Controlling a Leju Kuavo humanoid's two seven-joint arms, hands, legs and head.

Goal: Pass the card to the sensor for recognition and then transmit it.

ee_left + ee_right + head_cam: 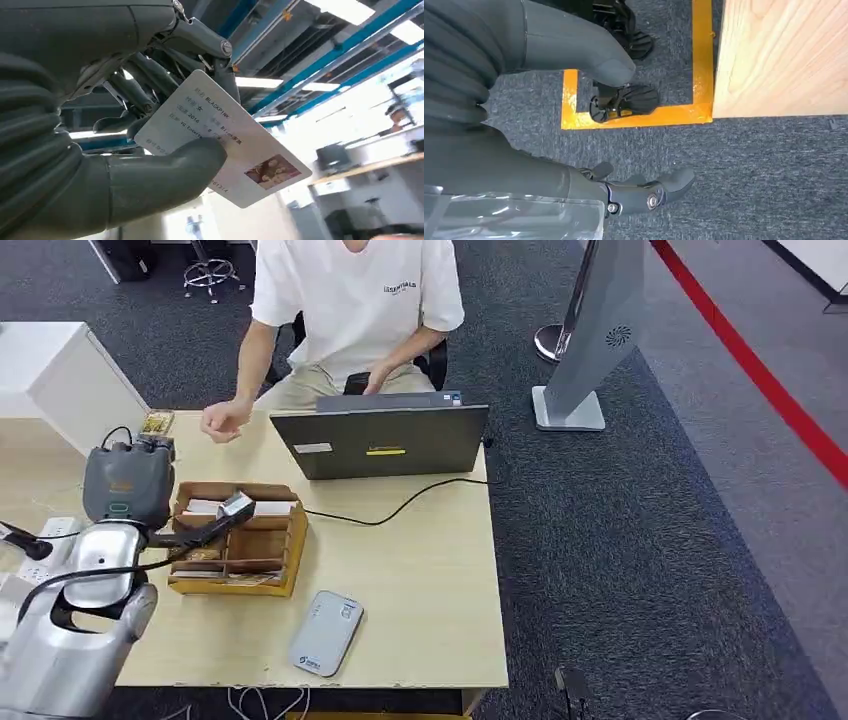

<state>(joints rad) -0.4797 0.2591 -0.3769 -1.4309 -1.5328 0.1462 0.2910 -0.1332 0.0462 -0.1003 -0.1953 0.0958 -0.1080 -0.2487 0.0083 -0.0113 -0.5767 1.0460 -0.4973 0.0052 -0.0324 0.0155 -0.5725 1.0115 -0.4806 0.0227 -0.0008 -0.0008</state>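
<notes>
The left robot hand (150, 125) pinches a white card (225, 145) between its thick grey thumb and darker fingers (145, 80). The card carries printed lines of text and a small photo near 1 corner; in the left wrist view it is raised against ceiling lights and blue beams. In the head view the same left robot hand (205, 527) is to the left of a wooden organiser box (270, 575), whose rear compartments hold other cards.

The box stands on the left part of a light wooden surface (420, 580). Near the front edge of the surface, just right of the box, lies a flat grey sensor (326, 632). An open grey laptop (385, 440) stands at the far edge, its black cable trailing toward the box. A person in a white T-shirt (355, 290) sits behind the laptop, 1 hand (225, 422) resting above the far left of the surface.

The right robot hand (624, 125) hangs beside the surface over grey carpet and yellow floor tape (634, 115), fingers loosely apart and holding nothing.
</notes>
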